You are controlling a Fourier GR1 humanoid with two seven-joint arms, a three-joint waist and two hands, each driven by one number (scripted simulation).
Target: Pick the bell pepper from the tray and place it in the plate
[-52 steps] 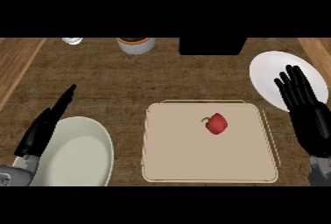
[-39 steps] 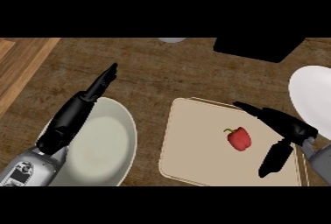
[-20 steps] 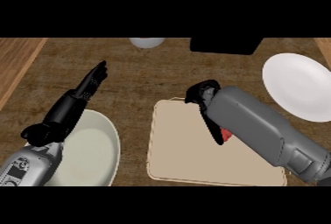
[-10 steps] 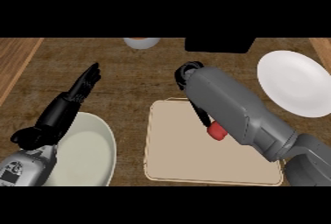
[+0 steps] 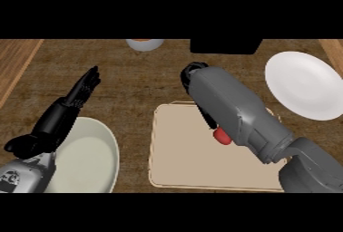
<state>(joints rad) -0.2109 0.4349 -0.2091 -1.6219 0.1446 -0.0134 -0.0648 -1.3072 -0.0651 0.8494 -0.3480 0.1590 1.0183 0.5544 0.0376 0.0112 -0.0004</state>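
Most fingers of the right hand cannot be made out: only a dark knuckle-like edge and one black finger, reaching down to the pepper, show at the far end of the grey right forearm, which lies across the view and hides whatever the hand is doing beneath it. Whether those fingers are apart or curled round anything cannot be told.

Just beside the forearm's lower edge a small red patch shows — the bell pepper, most of it covered. It appears still to lie on the beige tray, near the tray's middle, though whether it is touched or lifted is not clear from this angle.

Compared with half a second ago the forearm sits much the same way over the tray, and the pepper's red patch peeks out at the same side of it; a second ago the arm was already there, while earlier the hand was off at the right with the pepper in plain sight. So the reach has arrived and the grasp is probably being settled, not yet a carry.

The left hand rests with straight fingers pointing up at the view's left, above the pale bowl. A white plate lies at the upper right, well apart from the tray; it could receive the pepper.
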